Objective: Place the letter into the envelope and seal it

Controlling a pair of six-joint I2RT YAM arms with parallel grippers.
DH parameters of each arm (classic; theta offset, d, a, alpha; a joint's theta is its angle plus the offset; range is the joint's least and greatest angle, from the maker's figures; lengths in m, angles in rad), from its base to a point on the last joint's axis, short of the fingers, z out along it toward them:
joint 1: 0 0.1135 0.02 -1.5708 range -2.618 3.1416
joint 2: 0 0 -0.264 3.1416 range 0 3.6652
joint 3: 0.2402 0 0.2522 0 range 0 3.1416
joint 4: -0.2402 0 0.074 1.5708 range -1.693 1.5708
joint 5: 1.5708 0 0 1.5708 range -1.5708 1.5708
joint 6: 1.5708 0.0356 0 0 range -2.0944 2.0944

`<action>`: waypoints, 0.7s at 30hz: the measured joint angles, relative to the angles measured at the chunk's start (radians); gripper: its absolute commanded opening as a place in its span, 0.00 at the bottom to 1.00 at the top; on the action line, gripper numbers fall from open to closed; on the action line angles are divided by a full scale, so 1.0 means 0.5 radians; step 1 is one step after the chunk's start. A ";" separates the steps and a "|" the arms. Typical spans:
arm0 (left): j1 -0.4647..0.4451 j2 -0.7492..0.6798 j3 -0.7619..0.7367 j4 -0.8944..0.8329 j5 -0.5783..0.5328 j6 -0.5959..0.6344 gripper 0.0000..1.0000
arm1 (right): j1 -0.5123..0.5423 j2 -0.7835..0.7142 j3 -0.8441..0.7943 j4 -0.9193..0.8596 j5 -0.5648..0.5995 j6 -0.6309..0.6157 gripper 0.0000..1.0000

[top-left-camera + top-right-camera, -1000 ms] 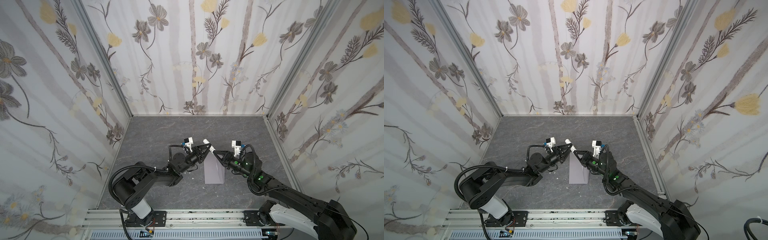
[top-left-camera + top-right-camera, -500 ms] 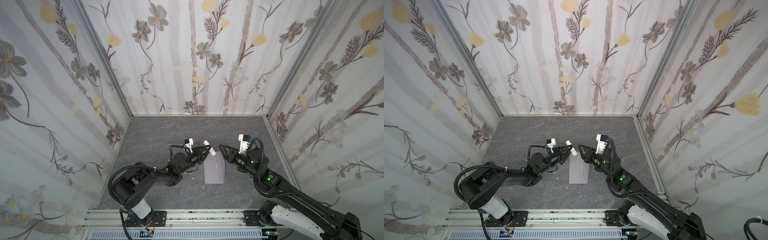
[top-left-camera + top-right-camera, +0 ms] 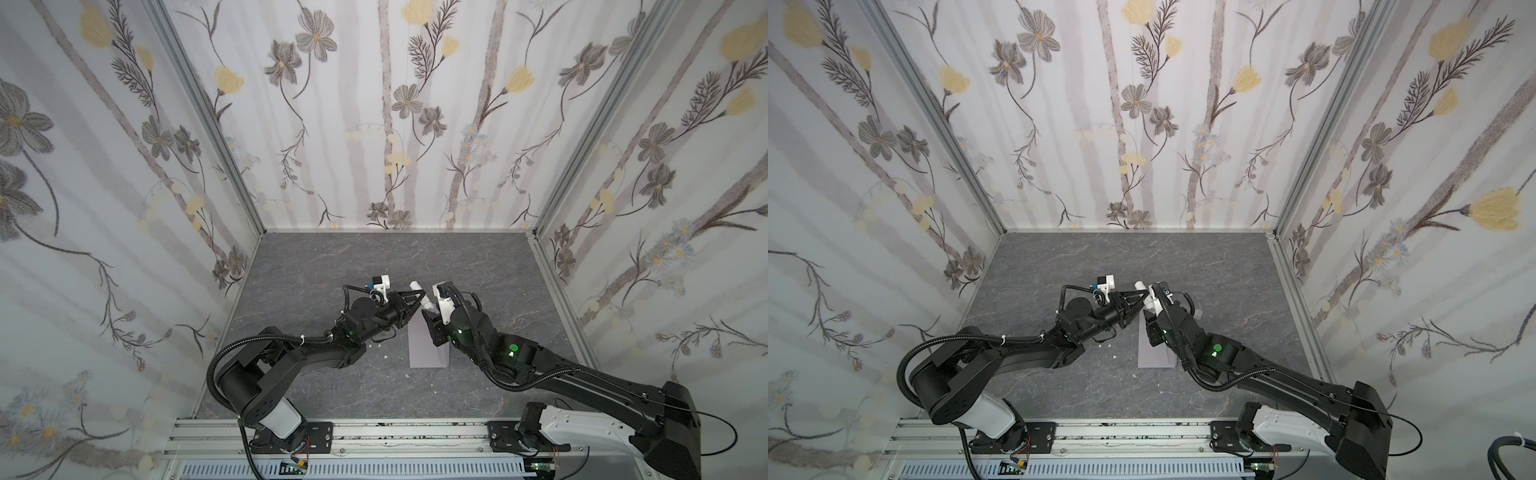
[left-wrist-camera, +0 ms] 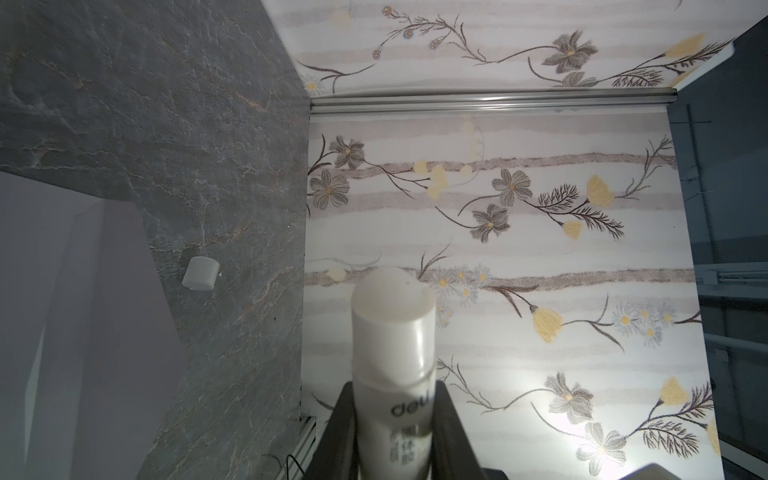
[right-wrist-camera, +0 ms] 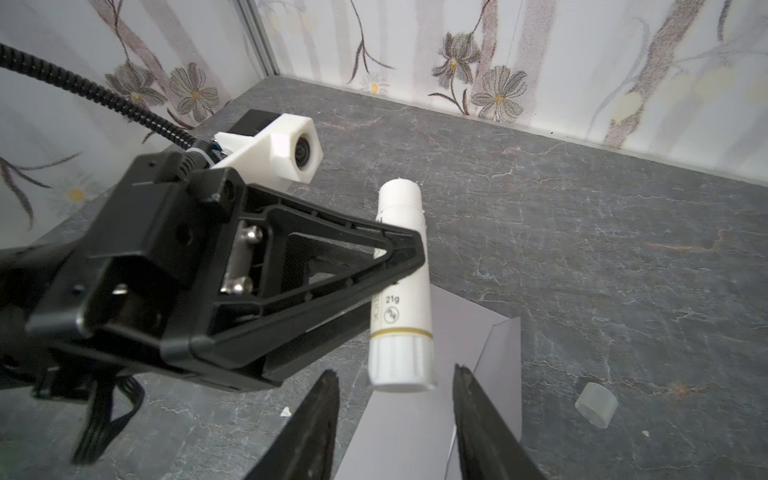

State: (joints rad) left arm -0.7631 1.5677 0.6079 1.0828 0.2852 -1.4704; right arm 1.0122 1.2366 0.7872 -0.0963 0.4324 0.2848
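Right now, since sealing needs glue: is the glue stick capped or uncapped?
Uncapped: the glue stick has a bare tip, and its clear cap lies apart on the table.

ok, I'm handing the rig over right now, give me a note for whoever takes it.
Left gripper: jaws shut on the glue stick, uncapped, held above the envelope.
Right gripper: open, jaws either side of the stick's base, not touching it.
The envelope lies flat on the table, with the cap on the table beside it. The letter is not in sight, probably inside.
Done: stick uncapped.
Left: glue the flap, fold it shut, press.
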 measured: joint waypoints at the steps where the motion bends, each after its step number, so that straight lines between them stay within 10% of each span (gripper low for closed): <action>1: 0.000 -0.002 0.006 -0.011 0.001 0.002 0.00 | 0.002 0.002 0.000 0.009 0.005 -0.025 0.46; 21: 0.004 -0.029 0.039 -0.108 0.007 0.011 0.00 | -0.007 0.080 0.019 0.053 0.024 -0.112 0.18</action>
State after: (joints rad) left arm -0.7612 1.5532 0.6273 1.0290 0.2886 -1.4651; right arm 1.0088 1.2766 0.7967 -0.0696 0.4442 0.2287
